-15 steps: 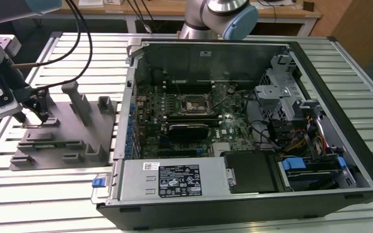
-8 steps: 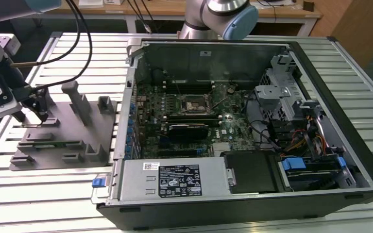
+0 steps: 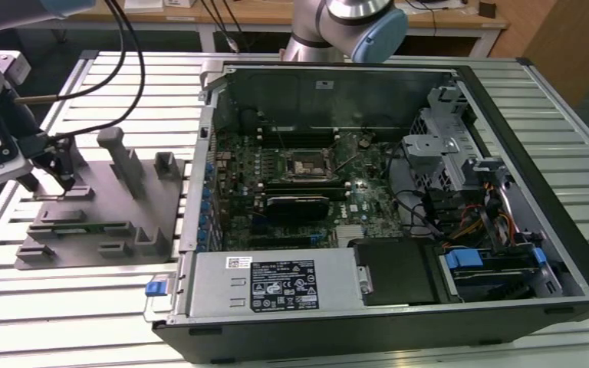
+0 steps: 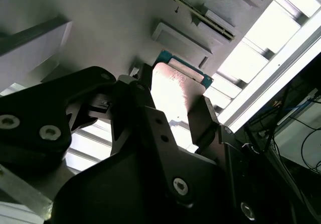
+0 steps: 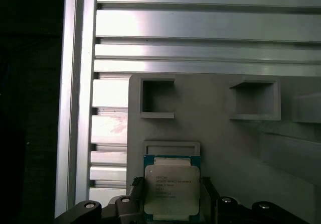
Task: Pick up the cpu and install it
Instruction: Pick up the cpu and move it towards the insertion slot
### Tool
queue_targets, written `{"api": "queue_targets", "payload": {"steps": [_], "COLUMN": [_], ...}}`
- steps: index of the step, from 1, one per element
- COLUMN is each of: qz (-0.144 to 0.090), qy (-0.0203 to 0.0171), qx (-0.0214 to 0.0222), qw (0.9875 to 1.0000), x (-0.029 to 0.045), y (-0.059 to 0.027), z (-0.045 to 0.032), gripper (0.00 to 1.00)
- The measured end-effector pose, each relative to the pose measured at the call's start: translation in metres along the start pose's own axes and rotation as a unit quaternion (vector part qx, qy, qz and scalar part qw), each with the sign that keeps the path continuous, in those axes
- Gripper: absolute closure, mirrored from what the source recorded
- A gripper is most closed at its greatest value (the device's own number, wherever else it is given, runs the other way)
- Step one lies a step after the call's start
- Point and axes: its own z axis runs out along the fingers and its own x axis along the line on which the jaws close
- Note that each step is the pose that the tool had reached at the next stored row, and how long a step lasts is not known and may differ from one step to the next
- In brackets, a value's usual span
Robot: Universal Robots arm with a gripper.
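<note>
- Fingers (image 5: 207,190) clenched on two opposite edges of the cpu (image 5: 172,190);
- cpu held between the fingers, silver top showing, over the grey fixture (image 5: 220,143) on the slatted counter (image 5: 200,23)

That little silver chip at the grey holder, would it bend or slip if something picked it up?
The cpu looks like a flat plate with a metal top, so probably stiff, not floppy. That smooth, shiny top, bright in the second wrist view, may be slippery. Being thin and small against the grey fixture, it is likely light.
</note>
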Motion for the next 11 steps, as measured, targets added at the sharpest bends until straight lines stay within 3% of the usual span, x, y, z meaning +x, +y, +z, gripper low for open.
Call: {"api": "queue_targets", "payload": {"steps": [11], "qz": [0.000], "qy": [0.0000], "qx": [0.0000], "qw": [1.0000], "x": [0.0000], "y": [0.0002], "z": [-0.0038], "gripper": [0.47]}}
